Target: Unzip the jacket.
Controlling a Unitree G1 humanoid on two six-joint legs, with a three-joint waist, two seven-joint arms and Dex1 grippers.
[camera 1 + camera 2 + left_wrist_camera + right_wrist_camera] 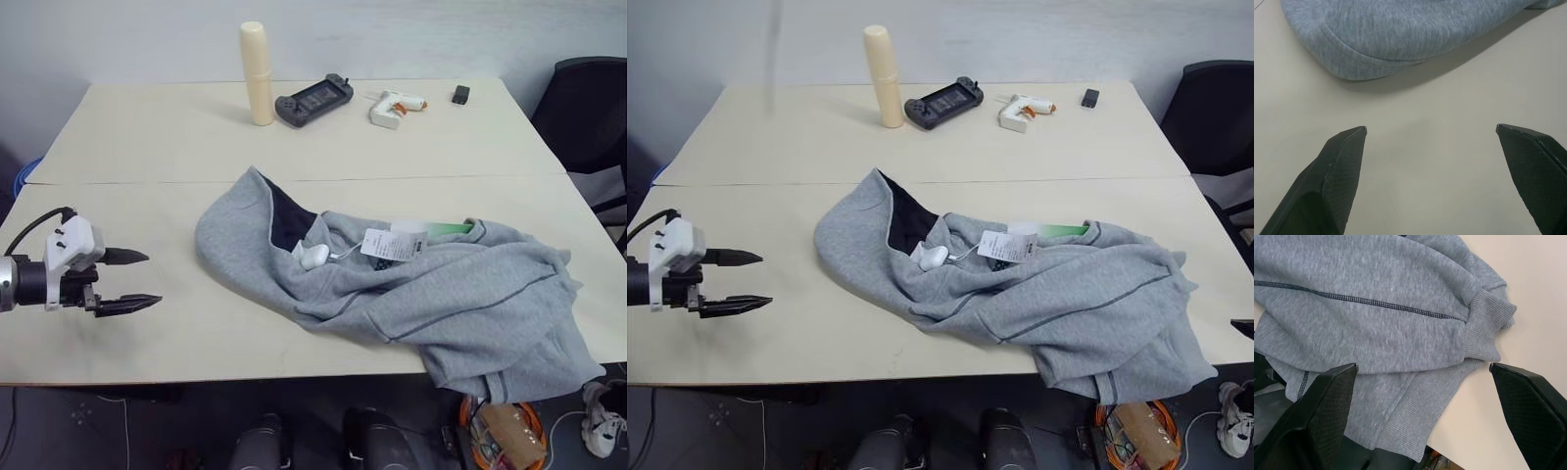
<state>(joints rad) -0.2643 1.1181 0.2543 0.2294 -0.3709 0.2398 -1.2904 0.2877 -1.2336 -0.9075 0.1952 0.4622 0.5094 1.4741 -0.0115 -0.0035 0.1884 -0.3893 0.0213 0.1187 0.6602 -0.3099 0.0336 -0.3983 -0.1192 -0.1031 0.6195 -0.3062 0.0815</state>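
Note:
The light grey jacket (441,294) lies crumpled on the front table, hood to the left with its dark navy lining (289,220) showing. White tags (392,243) and a green tag (441,228) rest on top, beside a small white object (313,257). Its lower right part hangs over the table's front edge. My left gripper (152,279) hovers open over bare table, left of the hood and apart from it; the hood's rim (1352,54) shows beyond its fingers. My right gripper (1423,364) stands open above the jacket's ribbed cuff (1484,328) and hem, holding nothing.
On the far table stand a cream cylinder bottle (258,73), a handheld game console (313,98), a white glue gun (395,108) and a small black object (460,94). A black chair (588,108) is at the right. Bare tabletop (147,196) spreads left of the jacket.

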